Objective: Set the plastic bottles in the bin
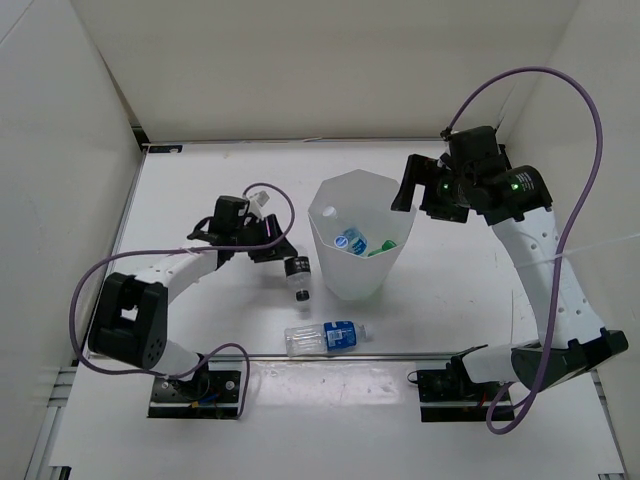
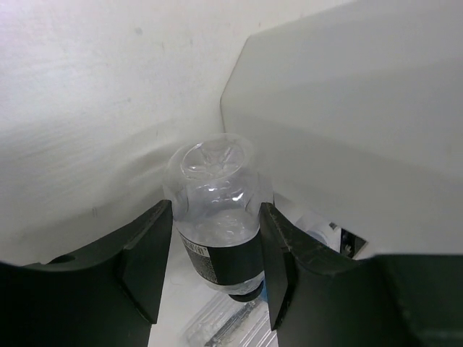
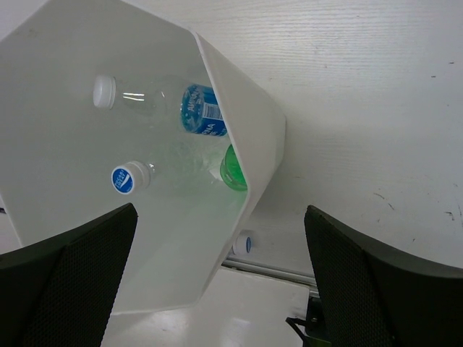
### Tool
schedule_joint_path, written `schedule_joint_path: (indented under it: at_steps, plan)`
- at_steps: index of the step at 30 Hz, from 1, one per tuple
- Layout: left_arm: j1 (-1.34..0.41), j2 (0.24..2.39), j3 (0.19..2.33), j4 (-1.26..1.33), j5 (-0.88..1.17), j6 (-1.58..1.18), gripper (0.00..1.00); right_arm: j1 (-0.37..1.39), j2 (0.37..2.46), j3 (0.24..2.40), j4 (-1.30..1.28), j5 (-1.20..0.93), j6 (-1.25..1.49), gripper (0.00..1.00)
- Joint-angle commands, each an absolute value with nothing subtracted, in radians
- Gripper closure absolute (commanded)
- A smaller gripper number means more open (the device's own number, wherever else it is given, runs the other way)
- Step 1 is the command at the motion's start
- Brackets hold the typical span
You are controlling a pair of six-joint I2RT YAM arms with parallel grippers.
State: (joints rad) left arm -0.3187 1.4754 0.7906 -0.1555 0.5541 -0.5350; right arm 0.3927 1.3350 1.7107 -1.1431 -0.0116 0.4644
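Observation:
The clear bottle with the black label and cap (image 2: 217, 231) sits between the fingers of my left gripper (image 2: 215, 210), which press its sides. From above, this bottle (image 1: 298, 280) is just left of the bin (image 1: 322, 205), at my left gripper (image 1: 280, 256). A blue-label bottle (image 1: 326, 337) lies on the table near the front edge. My right gripper (image 3: 221, 210) hangs open above the bin's right rim (image 3: 246, 108), holding nothing. Inside the bin lie a blue-label bottle (image 3: 195, 116), a green one (image 3: 233, 170) and a clear one with a blue-printed cap (image 3: 134, 177).
White walls enclose the table on the left, back and right. A metal rail (image 1: 400, 353) runs along the front edge by the arm bases. Purple cables loop over both arms. The bin wall (image 2: 347, 108) fills the right of the left wrist view.

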Motion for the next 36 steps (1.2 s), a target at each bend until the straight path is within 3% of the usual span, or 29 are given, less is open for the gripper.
schedule_joint_path:
  at_steps: [1, 9, 16, 22, 28, 31, 32, 33, 34, 35, 36]
  plan:
    - [-0.281, 1.387, 0.902, -0.245, 0.489, -0.483, 0.71, 0.388, 1.324, 1.721, -1.109, -0.037, 0.466, 0.00]
    - [-0.235, 1.302, 1.302, -0.416, 0.262, -0.423, 0.69, 0.388, 1.324, 1.721, -1.109, -0.037, 0.476, 0.00]
    - [-0.296, 1.373, 1.717, -0.439, 0.232, -0.376, 0.66, 0.388, 1.304, 1.712, -1.109, 0.000, 0.494, 0.00]
    - [-0.483, 1.414, 1.787, -0.439, 0.250, -0.376, 0.65, 0.359, 1.293, 1.694, -1.109, 0.000, 0.494, 0.00]
    - [-0.655, 1.414, 1.707, -0.439, 0.152, -0.364, 0.62, 0.350, 1.261, 1.694, -1.109, 0.044, 0.494, 0.00]
    - [-0.708, 1.414, 1.712, -0.439, 0.121, -0.342, 0.51, 0.350, 1.238, 1.694, -1.100, 0.044, 0.483, 0.00]
    - [-0.718, 1.414, 1.738, -0.439, 0.101, -0.342, 0.41, 0.350, 1.229, 1.694, -1.100, 0.034, 0.483, 0.00]
    - [-0.718, 1.414, 1.753, -0.448, 0.091, -0.342, 0.38, 0.350, 1.198, 1.694, -1.079, 0.034, 0.473, 0.00]
    - [-0.727, 1.414, 1.769, -0.448, 0.091, -0.342, 0.16, 0.350, 1.178, 1.694, -1.063, 0.025, 0.472, 0.00]
    - [-0.727, 1.414, 1.787, -0.448, 0.065, -0.342, 0.13, 0.359, 1.157, 1.683, -1.022, 0.025, 0.447, 0.00]
    - [-0.727, 1.414, 1.827, -0.460, 0.054, -0.342, 0.00, 0.359, 1.125, 1.683, -1.008, 0.025, 0.446, 0.00]
